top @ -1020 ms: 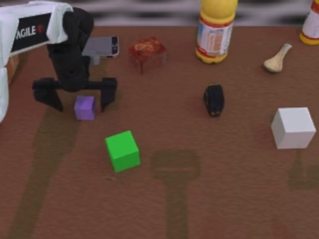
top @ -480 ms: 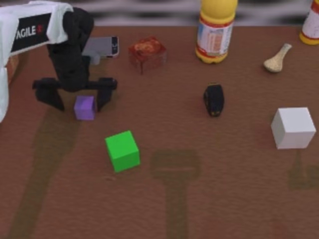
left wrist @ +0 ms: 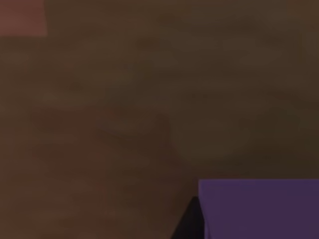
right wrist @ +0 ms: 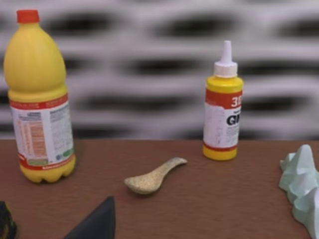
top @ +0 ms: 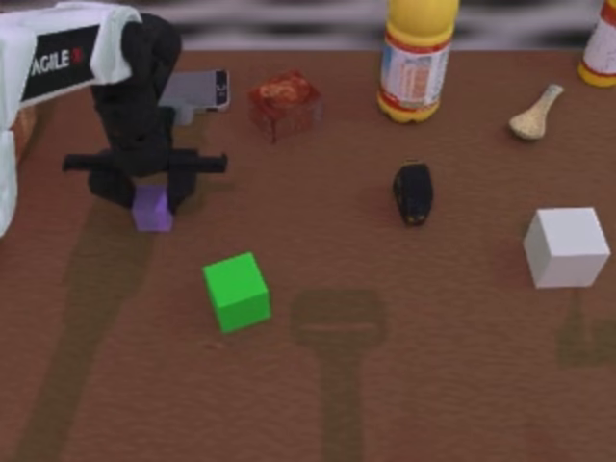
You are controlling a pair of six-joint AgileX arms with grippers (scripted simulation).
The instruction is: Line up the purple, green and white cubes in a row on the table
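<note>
The white sleeve of the left arm carries a black band lettered "AGILE". In the right wrist view the small yellow squeeze bottle with a white nozzle (right wrist: 224, 107) shows "30" over "G" on its red and white label; the print on the tall yellow bottle with a red cap (right wrist: 39, 99) is too fine to read.

The left tool (top: 146, 195) sits at the top view's far left of the reddish-brown wood-grain surface (top: 433, 385), its black fingers (top: 183, 188) clamped on the small light-purple matte cube (top: 152, 209). A second ago those fingers stood apart on either side of the cube; half a second ago they were narrower; now they press its sides, and the cube has shifted slightly left and back. The left wrist view is dark, showing only a purple face beside a black fingertip.

The bright green matte cube (top: 237, 292) lies nearer the front, unmoved, and the larger white matte cube (top: 566, 246) rests well apart at the right, unmoved. The right tool is out of the top view.
</note>
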